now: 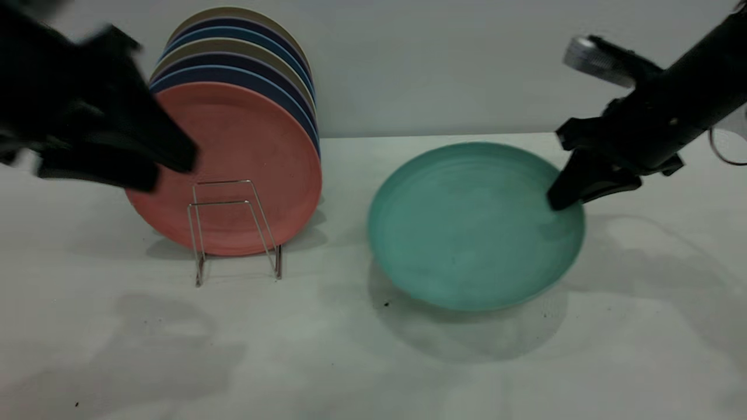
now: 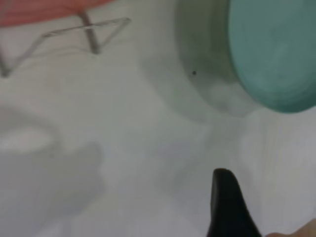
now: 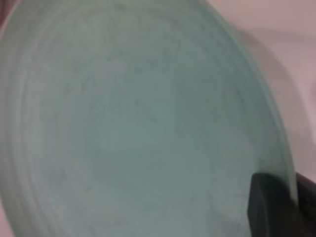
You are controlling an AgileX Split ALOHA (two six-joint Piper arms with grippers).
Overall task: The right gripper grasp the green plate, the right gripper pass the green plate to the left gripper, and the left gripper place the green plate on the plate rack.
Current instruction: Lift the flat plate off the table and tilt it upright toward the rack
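The green plate (image 1: 467,233) hangs tilted above the table, its near edge low over its shadow. My right gripper (image 1: 563,198) is shut on the plate's right rim, one finger on its face and one behind it. The right wrist view is filled by the plate (image 3: 138,123), with the gripper (image 3: 291,202) pinching the rim. My left gripper (image 1: 166,166) is open and empty, raised at the left in front of the salmon-pink plate (image 1: 233,157). One of its fingers (image 2: 227,202) shows in the left wrist view, with the green plate (image 2: 276,49) farther off. The wire plate rack (image 1: 233,227) stands at the centre left.
Several plates, salmon-pink in front with dark blue and beige ones behind (image 1: 245,64), stand upright in the rack. The rack's front loops (image 2: 74,34) hold nothing. A grey wall runs behind the table. Small dark specks lie on the table (image 1: 385,303).
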